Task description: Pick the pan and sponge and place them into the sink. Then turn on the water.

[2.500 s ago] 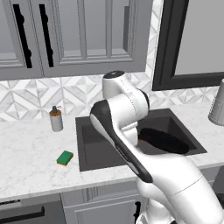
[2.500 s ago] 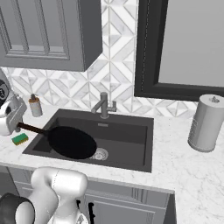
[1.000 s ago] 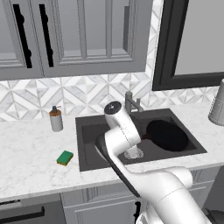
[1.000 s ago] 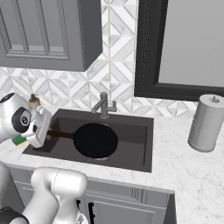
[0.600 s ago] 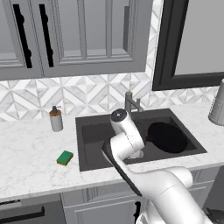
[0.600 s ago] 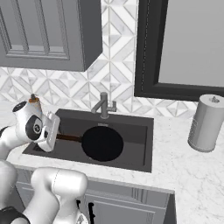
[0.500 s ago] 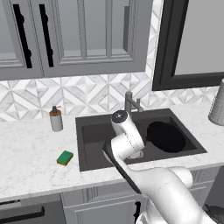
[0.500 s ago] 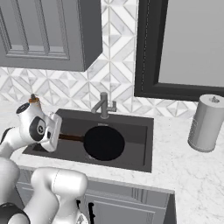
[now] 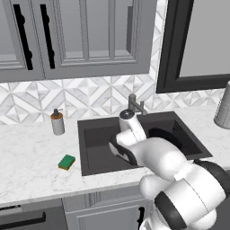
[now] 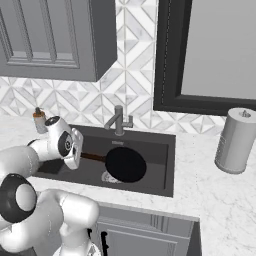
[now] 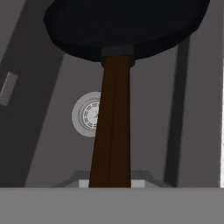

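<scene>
Pan [image 10: 125, 164] sits over the sink [image 10: 160, 150], handle [image 11: 111, 127] running back to the gripper [image 10: 75, 150]; whether the gripper clamps it, cannot tell. Sponge [image 9: 67, 162] on the table [image 9: 27, 157] left of the sink, faucet [image 10: 118, 120] behind.

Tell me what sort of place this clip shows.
A rendered home kitchen: a dark grey rectangular sink with a grey metal faucet set in a white marble counter, under grey panelled cabinets.
</scene>
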Available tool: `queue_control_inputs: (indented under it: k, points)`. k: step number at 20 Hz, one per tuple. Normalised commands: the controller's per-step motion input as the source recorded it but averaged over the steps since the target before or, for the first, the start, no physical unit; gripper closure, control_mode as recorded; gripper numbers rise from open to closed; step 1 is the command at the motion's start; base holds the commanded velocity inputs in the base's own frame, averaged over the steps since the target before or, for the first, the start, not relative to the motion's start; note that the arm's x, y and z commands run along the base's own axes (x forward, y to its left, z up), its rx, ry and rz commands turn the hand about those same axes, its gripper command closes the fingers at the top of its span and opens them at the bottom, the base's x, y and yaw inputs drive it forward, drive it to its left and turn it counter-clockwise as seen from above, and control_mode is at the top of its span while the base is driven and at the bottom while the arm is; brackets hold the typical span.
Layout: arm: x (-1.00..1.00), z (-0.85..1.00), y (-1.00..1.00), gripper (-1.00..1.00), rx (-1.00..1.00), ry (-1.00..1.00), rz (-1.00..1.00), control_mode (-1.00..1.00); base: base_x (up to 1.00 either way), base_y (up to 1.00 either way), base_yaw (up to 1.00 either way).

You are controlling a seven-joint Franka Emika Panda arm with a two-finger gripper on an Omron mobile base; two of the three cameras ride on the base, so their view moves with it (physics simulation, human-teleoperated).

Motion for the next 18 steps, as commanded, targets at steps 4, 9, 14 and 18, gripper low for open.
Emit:
queue_control_inputs:
  k: [4, 9, 14, 18]
  points:
    - [0.7, -0.3, 0.01, 1.0, 0.01, 0.13, 0.0, -1.0, 0.0, 0.0, 0.0]
    - [0.47, -0.51, 0.28, 1.0, -0.02, -0.04, 0.0, -1.0, 0.0, 0.0, 0.0]
    - [0.14, -0.63, 0.32, 1.0, -0.03, -0.03, 0.0, -1.0, 0.0, 0.0, 0.0]
    - [0.01, -0.61, 0.15, 1.0, 0.0, -0.03, 0.0, -1.0, 0.0, 0.0, 0.0]
